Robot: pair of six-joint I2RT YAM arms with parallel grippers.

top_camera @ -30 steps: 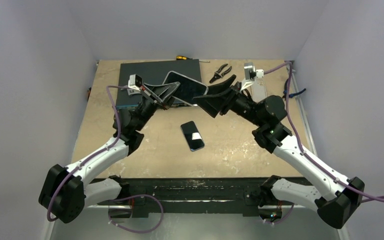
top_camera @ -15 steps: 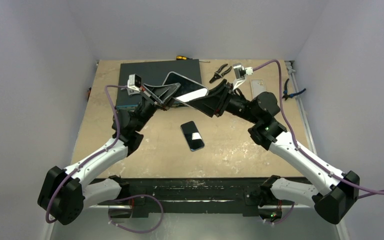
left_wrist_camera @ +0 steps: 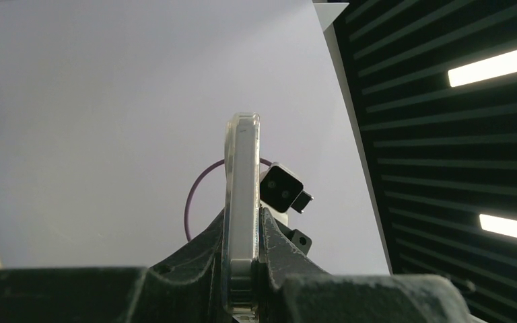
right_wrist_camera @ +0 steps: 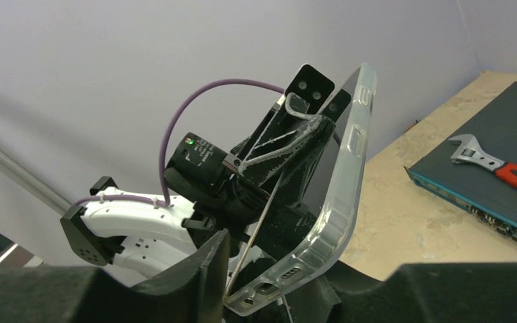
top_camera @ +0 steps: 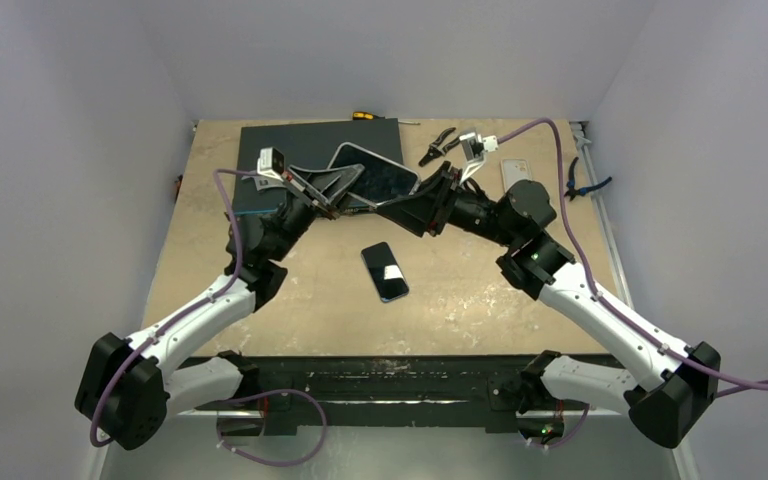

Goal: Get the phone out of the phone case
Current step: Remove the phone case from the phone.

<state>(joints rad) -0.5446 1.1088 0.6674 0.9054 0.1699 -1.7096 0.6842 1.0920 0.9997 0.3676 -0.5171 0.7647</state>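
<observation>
Phone (top_camera: 380, 180), dark screen upward, seated in the clear phone case (right_wrist_camera: 342, 175); the pair is off the table (top_camera: 460, 300), tilted, in the air over its far middle, between my two arms. In the right wrist view the case rim bows outward; whether the phone has begun to part from it there, I cannot tell

Left gripper (left_wrist_camera: 242, 232): my fingers are clenched on one edge of the case, seen edge-on in the left wrist view, one finger pressed against each flat side

Right gripper (top_camera: 407, 207): my fingers stand on either side of the opposite end of the case. Its lower corner sits in the gap between them, close against one finger (right_wrist_camera: 205, 269); I cannot tell whether the two press on it or only flank it

Beneath and behind the held case: a dark flat box (top_camera: 295, 145) with a blue edge, lying at the far side of the table, with a red-handled wrench (right_wrist_camera: 488, 160) resting on its top

On the bare tabletop nearer my bases: a second phone (top_camera: 385, 271), flat, screen up, well apart from both grippers

Far edge: pliers (top_camera: 441, 145) just beside the box, and a screwdriver (top_camera: 364, 116) at the wall
</observation>
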